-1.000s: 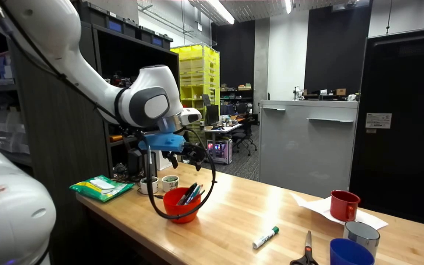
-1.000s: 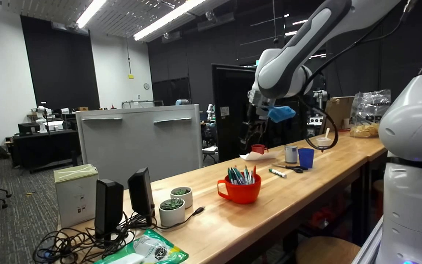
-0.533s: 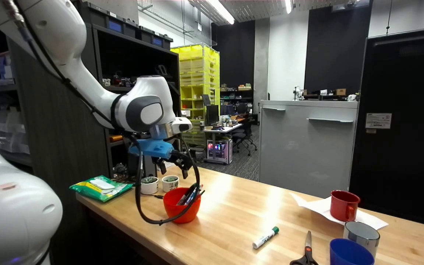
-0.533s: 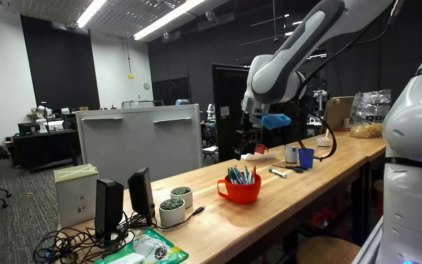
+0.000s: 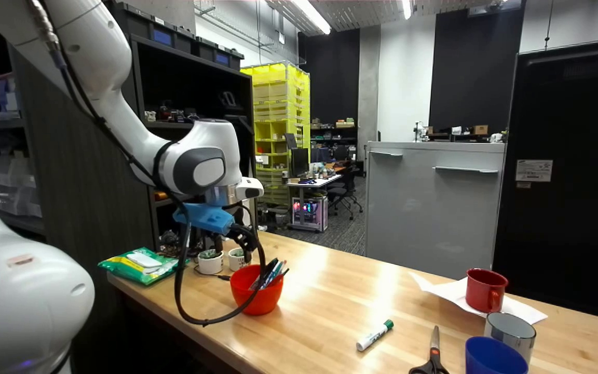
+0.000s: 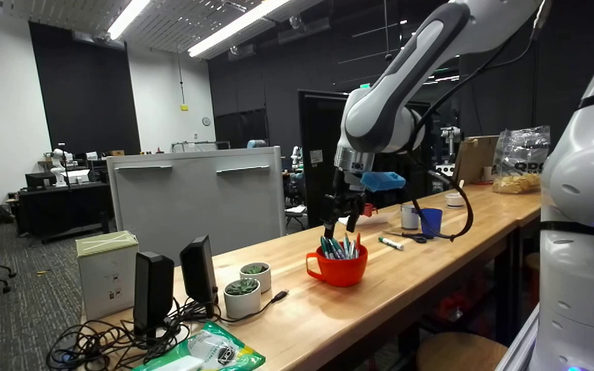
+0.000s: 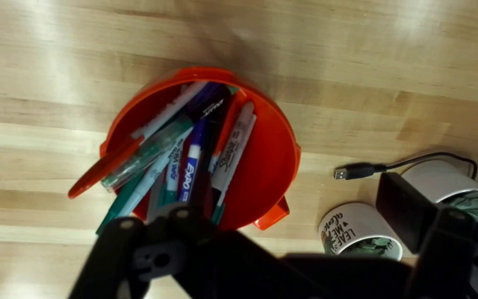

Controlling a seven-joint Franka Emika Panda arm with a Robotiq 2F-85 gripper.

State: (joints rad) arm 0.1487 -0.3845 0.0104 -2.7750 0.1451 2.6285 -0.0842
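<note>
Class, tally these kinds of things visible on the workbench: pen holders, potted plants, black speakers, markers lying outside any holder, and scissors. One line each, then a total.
Red pen holder: 1
Potted plants: 2
Black speakers: 2
Loose marker: 1
Scissors: 1
Total: 7

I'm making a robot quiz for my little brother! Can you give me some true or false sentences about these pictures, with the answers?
1. The orange-red cup has pens in it. True.
2. The robot's fingers are squeezing a pen. False: they are spread apart and hold nothing.
3. The scissors are inside the orange-red cup. False: they lie on the table.
4. The red mug stands on white paper. True.
5. One white plant pot has words on it. True.
6. The blue cup is right beside that plant pot. False: it is beside the silver can.
</note>
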